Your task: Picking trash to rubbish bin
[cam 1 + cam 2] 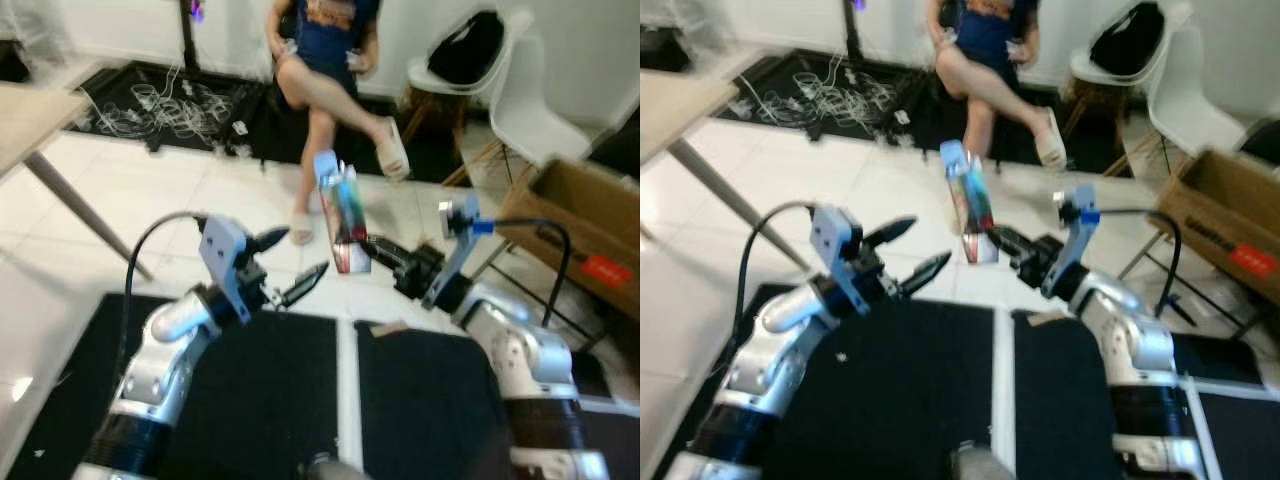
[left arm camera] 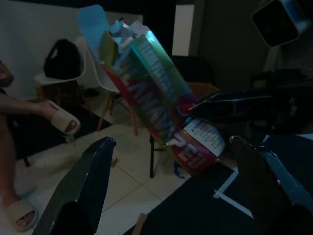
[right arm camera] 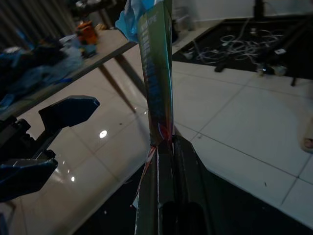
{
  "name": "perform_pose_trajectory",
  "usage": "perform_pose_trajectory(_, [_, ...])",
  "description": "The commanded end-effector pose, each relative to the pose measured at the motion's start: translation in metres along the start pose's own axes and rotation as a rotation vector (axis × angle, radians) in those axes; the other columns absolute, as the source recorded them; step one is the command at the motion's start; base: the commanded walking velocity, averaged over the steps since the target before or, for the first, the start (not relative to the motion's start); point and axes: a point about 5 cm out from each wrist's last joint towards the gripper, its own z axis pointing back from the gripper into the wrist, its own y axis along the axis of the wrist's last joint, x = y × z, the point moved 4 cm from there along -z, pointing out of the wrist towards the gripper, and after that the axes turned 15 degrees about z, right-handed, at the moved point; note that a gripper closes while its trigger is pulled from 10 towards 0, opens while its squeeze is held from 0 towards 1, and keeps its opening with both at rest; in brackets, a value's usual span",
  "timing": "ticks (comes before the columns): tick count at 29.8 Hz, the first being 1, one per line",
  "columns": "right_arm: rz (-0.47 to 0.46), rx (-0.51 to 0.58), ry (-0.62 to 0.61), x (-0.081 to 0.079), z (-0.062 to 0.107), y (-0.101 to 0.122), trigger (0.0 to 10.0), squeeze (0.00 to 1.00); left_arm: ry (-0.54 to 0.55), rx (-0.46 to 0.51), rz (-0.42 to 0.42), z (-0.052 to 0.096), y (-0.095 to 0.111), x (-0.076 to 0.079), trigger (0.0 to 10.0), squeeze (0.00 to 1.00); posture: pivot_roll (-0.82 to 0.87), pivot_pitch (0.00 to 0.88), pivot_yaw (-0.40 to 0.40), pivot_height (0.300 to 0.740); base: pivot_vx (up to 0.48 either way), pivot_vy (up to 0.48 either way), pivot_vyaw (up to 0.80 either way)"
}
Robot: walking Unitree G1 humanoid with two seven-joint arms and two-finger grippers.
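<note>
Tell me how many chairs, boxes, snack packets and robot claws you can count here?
White chairs: 2
Cardboard box: 1
Snack packet: 1, pinched in the right gripper
Grippers: 2, counting the open left gripper
Total: 6

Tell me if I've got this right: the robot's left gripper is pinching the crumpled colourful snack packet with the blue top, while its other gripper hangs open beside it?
Not quite: the right gripper pinches the crumpled colourful snack packet at its lower end, as the right wrist view shows. The left gripper is the open one beside it.
</note>
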Motion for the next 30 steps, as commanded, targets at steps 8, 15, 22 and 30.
perform_pose_trajectory(8, [0.024,-0.013,0.003,-0.0011,0.0012,-0.0015,10.0,0.0,-0.011,-0.001,0.003,0.0004,-0.0005,0.001,10.0,0.0,-0.04,0.0,-0.045,0.74,0.0,0.0,-0.79])
perform_pose_trajectory(15, [0.031,-0.017,0.006,-0.0018,0.0011,-0.002,10.0,0.0,-0.007,-0.005,0.005,0.0006,-0.0012,0.0004,10.0,0.0,-0.04,0.0,-0.043,0.74,0.0,0.0,-0.79])
perform_pose_trajectory(22, [0.04,-0.022,0.011,-0.0029,0.0011,-0.0032,10.0,0.0,0.007,-0.005,0.011,-0.0003,-0.0018,-0.0012,10.0,0.0,-0.04,0.0,-0.043,0.74,0.0,0.0,-0.79])
perform_pose_trajectory(30, [0.05,-0.027,0.012,-0.003,0.0012,-0.0044,10.0,0.0,0.018,0.002,0.015,-0.0035,-0.0026,-0.0021,10.0,0.0,-0.04,0.0,-0.045,0.74,0.0,0.0,-0.79])
